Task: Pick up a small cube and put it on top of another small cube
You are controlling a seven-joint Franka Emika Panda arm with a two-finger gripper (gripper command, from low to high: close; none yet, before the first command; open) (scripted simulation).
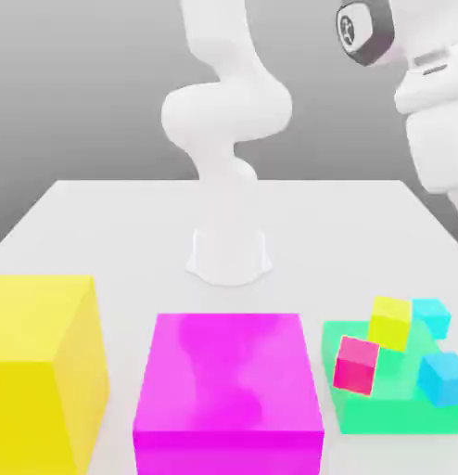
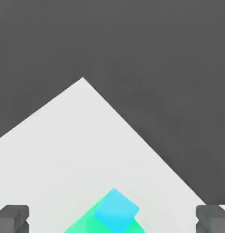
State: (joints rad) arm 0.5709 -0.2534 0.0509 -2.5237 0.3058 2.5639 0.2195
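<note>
The exterior view faces the arm's base across the table (image 1: 103, 213); the hand view looks down, sharing the green block (image 1: 400, 404).

Glowing evenly under bright, diffuse light, with no hard shadows falling anywhere on the white bench (image 1: 103, 223). Showing only a faint soft darkening around the arm's base (image 1: 229, 255). Carrying a blurred pale reflection of the arm on the top of the large magenta cube (image 1: 229, 371). Shading slightly darker on the side face of the large yellow cube (image 1: 38, 371). Fading into a flat grey backdrop; staying sharp and undistorted at the edges.
</note>
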